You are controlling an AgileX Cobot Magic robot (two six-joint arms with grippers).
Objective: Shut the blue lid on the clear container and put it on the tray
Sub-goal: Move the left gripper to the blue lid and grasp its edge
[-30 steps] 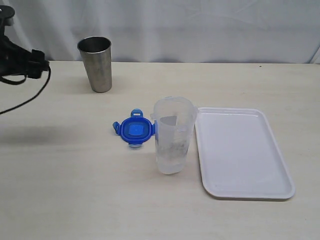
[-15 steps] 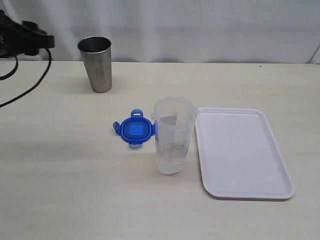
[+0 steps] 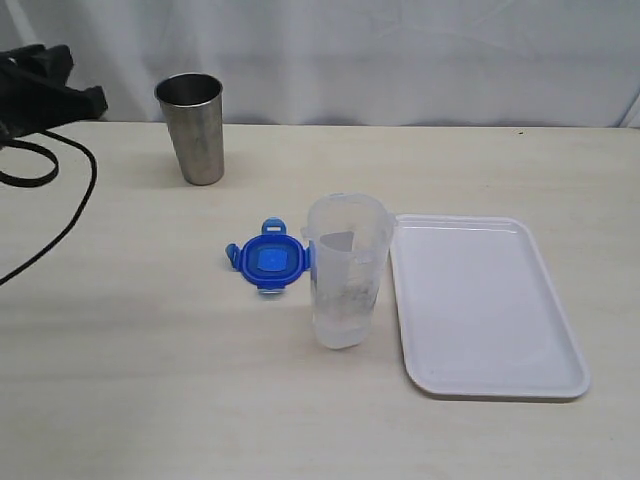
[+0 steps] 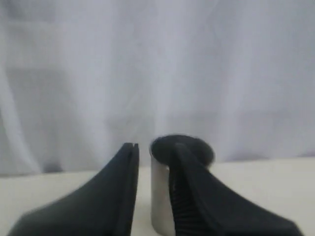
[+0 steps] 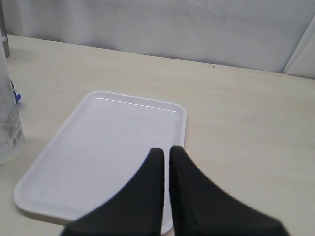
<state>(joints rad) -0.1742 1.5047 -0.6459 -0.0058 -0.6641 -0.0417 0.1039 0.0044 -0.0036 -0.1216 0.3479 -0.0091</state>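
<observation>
The blue lid lies flat on the table, touching the left side of the clear container. The container stands upright and uncovered, just left of the white tray. My left gripper hovers at the far back left, well away from both. In the left wrist view the left gripper is open and holds nothing. My right gripper is shut and empty above the near end of the tray. The container's edge and a sliver of the lid show beside it. The exterior view does not show the right gripper.
A shiny steel cup stands at the back left, and the same cup shows beyond the left fingers. A black cable loops over the table's left side. A white curtain backs the table.
The left arm has lifted and swung at the far left edge, and its cable has dropped lower across the table. The lid, container and tray have not moved.
</observation>
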